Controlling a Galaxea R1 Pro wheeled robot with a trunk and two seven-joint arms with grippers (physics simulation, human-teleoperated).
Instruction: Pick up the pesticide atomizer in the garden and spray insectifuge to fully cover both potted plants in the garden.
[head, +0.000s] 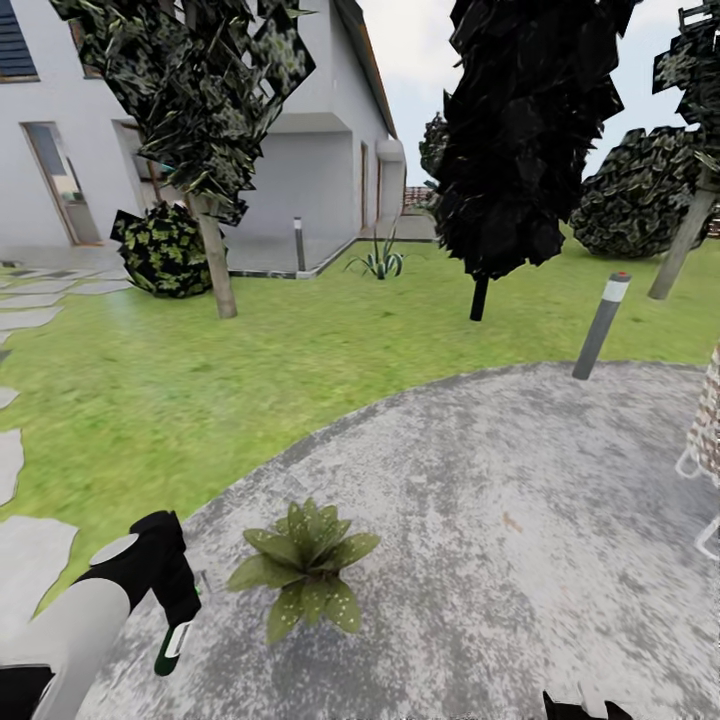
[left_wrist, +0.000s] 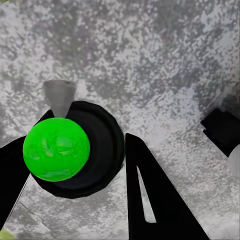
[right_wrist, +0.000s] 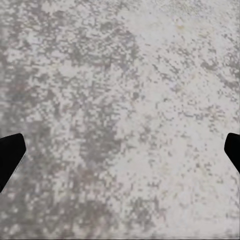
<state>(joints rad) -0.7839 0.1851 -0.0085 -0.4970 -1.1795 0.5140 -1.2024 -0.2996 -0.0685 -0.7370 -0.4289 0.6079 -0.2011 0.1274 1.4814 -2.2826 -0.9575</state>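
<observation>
Grey mottled stone of the round patio (head: 520, 520) spreads across the foreground, with green lawn (head: 300, 340) behind it, dark trees, and a white house (head: 300, 150) at the back. One potted plant (head: 303, 567), a low rosette of spotted green leaves, sits on the stone near its edge, its pot hidden under the leaves. Just beside it the left gripper (head: 175, 610) hangs with the pesticide atomizer (head: 172, 640) pointing down toward the stone; in the left wrist view the bottle (left_wrist: 75, 150) shows end-on as a dark round body with a bright green cap, and the black fingers (left_wrist: 155, 195) close against either side, so the pincer is clamped on it. The right gripper (right_wrist: 120, 160) looks straight down at bare patio with its tips far apart and nothing between them. Pickup looks done, and spraying this first plant seems the step in hand. Next, the nozzle likely needs turning toward the leaves, since it now appears aimed at the ground beside them
</observation>
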